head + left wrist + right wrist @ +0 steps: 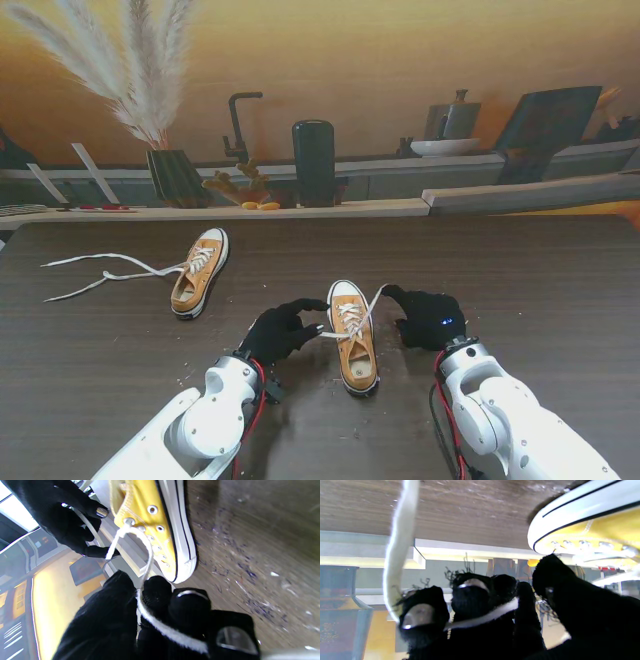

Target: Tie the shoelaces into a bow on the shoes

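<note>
A dark wood-grain table (560, 300) fills the near view, flecked with pale crumbs. Along its far edge runs a pale ledge (300, 211) with a grey counter behind it. On the counter stand a ribbed vase (176, 177) of pampas grass (130, 70) toward the left, a black faucet (238, 122), a black cylinder (314, 162) and a white bowl (445, 147). Behind rises a warm yellow wall (380, 60)

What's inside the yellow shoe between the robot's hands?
The near shoe looks empty: only its tan insole shows at the heel opening. White laces cross over the front, so the toe part inside is hidden. The left hand and right hand each grip a lace end.
</note>
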